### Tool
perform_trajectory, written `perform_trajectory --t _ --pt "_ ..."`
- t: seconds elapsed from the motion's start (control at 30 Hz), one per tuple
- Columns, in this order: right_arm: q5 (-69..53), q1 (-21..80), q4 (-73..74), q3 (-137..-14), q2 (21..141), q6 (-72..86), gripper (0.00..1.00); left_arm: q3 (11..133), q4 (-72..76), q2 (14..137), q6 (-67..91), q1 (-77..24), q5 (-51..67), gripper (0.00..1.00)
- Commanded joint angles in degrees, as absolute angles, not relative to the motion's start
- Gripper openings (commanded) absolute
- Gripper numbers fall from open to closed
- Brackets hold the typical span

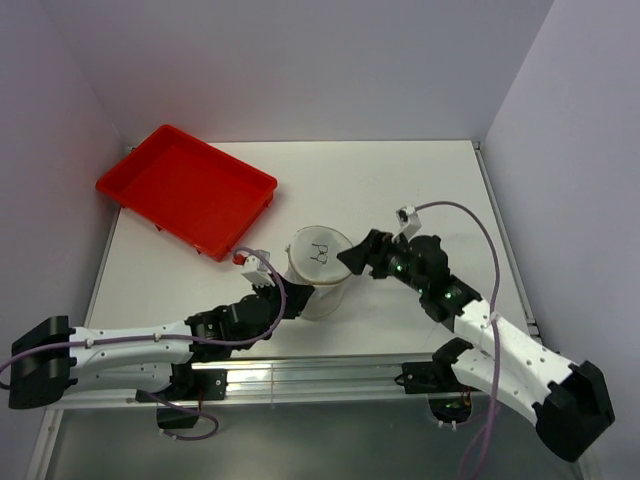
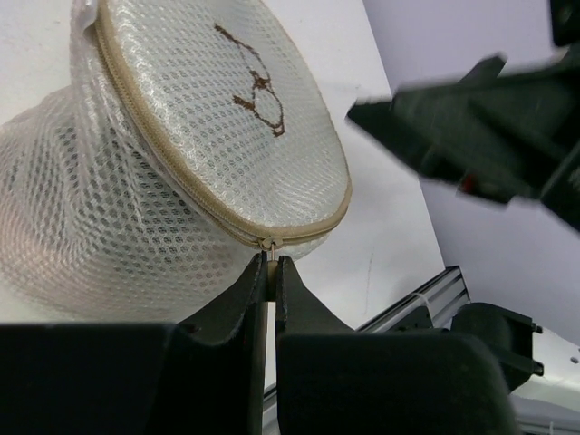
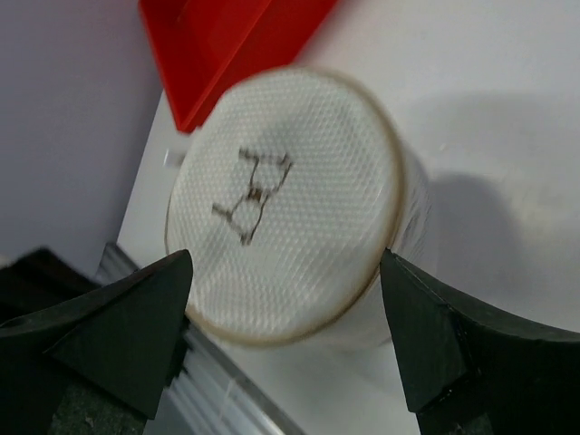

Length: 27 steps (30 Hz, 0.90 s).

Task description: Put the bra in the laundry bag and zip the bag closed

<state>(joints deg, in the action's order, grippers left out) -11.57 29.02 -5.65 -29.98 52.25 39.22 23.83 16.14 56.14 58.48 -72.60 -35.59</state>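
Observation:
The laundry bag (image 1: 320,262) stands mid-table, a white mesh drum with a bra outline on its round top face. It also shows in the left wrist view (image 2: 208,118) and the right wrist view (image 3: 281,208). My left gripper (image 1: 287,292) (image 2: 272,263) is at the bag's near-left rim, shut on the zipper pull (image 2: 269,246). The zipper line looks closed along the rim that shows. My right gripper (image 1: 352,258) (image 3: 285,261) is open and empty, hovering just right of the bag's top, its jaws spread about as wide as the face. The bra is not visible.
A red plastic tray (image 1: 185,190) sits at the back left, and its corner shows in the right wrist view (image 3: 227,45). An aluminium rail (image 1: 320,375) runs along the near table edge. Purple walls enclose the table on the left, back and right.

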Motion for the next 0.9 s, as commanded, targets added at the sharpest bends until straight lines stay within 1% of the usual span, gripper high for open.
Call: perform_trajectory --t 0.0,0.07,0.2,0.33,0.43,0.47,0.5,0.6,0.67,0.73,0.77,0.8,0.87 --pt "-7.48 34.44 -4.75 -24.53 45.28 44.37 0.91 26.98 22.85 57.48 56.52 -72.86 -33.84 0.0" --pt "-5.72 38.57 -4.92 -22.25 42.2 47.54 0.87 27.68 23.64 58.53 56.34 -72.86 -33.23 0.0" --pt "-5.36 40.52 -5.8 -21.62 41.83 49.48 0.85 28.12 24.08 59.5 56.42 -72.86 -32.43 0.0" --pt "-6.76 40.61 -7.38 -23.29 44.9 49.39 0.69 27.69 23.82 59.42 56.78 -72.86 -32.26 0.0" --pt "-6.86 40.61 -6.16 -24.35 45.7 49.48 0.7 27.51 22.86 58.45 56.95 -72.86 -33.31 0.0" --pt "-6.25 40.61 -5.63 -23.91 45.27 49.48 0.73 27.51 22.42 58.1 56.69 -72.86 -33.48 0.0" --pt "-5.46 40.69 -5.02 -23.56 44.65 49.57 0.81 27.25 22.33 57.49 56.6 -72.86 -34.1 0.0" --pt "-1.68 40.69 -2.64 -21.28 39.66 49.57 0.89 27.16 22.15 57.13 56.25 -72.86 -34.72 0.0" --pt "-0.88 40.69 -2.55 -19.35 37.98 50.27 0.9 27.25 22.58 57.39 56.16 -72.86 -34.54 0.0" --pt "-2.54 40.69 -4.73 -18.72 37.79 50.97 0.88 27.6 23.02 58.18 56.16 -72.86 -33.84 0.0" --pt "-5.51 40.69 -5.96 -18.81 38.4 51.5 0.85 27.68 23.2 58.62 56.16 -72.86 -33.58 0.0" --pt "-6.75 40.78 -6.93 -18.98 39.97 51.85 0.78 28.03 23.38 59.32 56.25 -72.86 -33.14 0.0" --pt "-8.52 41.04 -10.27 -19.6 41.65 52.38 0.72 28.12 23.47 59.76 56.42 -72.86 -32.7 0.0"
